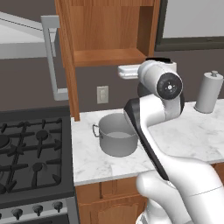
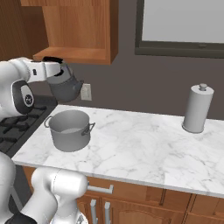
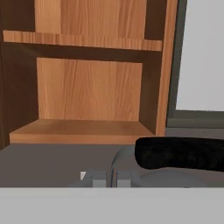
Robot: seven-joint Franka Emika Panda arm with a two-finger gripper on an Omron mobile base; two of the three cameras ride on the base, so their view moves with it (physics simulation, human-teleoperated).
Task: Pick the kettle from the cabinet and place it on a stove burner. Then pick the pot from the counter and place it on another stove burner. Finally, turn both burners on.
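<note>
One kettle (image 2: pixel 64 86) in air, below cabinet (image 2: pixel 83 33) shelf, above left end of desk (image 2: pixel 144 144); fingers (image 2: pixel 56 65) pinching thin grey arm of its handle, beside black grip (handle crosses hand view). One pot (image 1: pixel 116 134) on desk, just right of stove, beneath kettle. One grey cylinder (image 2: pixel 197 109) far right on desk. Four stove burners (image 1: pixel 30 148) in sight, all bare. Cabinet door (image 1: pixel 53 57) open.

No legible text or labels.
</note>
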